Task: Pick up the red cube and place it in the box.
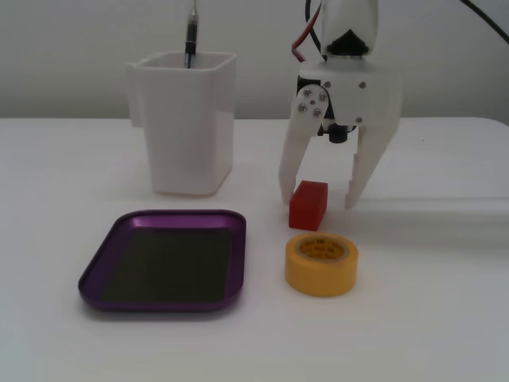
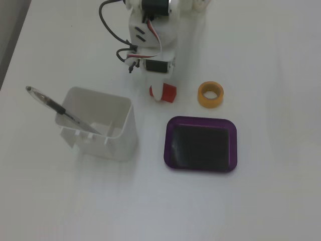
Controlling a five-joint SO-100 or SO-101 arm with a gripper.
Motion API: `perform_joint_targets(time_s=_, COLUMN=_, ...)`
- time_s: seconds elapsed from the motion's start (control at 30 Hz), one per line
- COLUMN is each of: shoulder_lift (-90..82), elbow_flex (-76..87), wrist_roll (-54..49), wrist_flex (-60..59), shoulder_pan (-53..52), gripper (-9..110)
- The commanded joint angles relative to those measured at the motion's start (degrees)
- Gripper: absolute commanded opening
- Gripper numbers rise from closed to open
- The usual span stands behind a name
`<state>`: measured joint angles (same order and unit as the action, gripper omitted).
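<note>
While the gripper (image 1: 317, 202) hangs at centre frame with its jaws spread wide, the cube (image 1: 308, 204) sits on the table (image 1: 445, 318) between the fingertips, close against the left finger (image 1: 291, 171); contact is hard to call. From above, a white finger (image 2: 159, 93) covers part of the cube (image 2: 170, 93). At lower left, the box (image 1: 99, 270) lies bare. Behind it, the white container (image 1: 188, 119) holds a pen (image 1: 191, 36). A tape roll (image 1: 321, 263) rests just below the cube.
</note>
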<state>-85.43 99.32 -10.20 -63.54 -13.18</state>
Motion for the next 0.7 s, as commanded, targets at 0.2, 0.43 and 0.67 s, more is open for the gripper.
perform_joint_targets(time_s=0.2, shoulder_lift=-0.4, elbow_flex=-1.8, wrist_roll=-0.1, wrist_flex=2.1, shoulder_pan=-0.1, gripper=19)
perform_joint_targets(time_s=0.43, shoulder_lift=0.3, elbow_flex=1.2, wrist_roll=0.0, wrist_flex=6.8, shoulder_pan=0.0, gripper=18)
perform_joint_targets(time_s=0.67, shoulder_lift=-0.3, elbow_flex=0.6, wrist_roll=-0.1, wrist_flex=6.2, shoulder_pan=0.2, gripper=0)
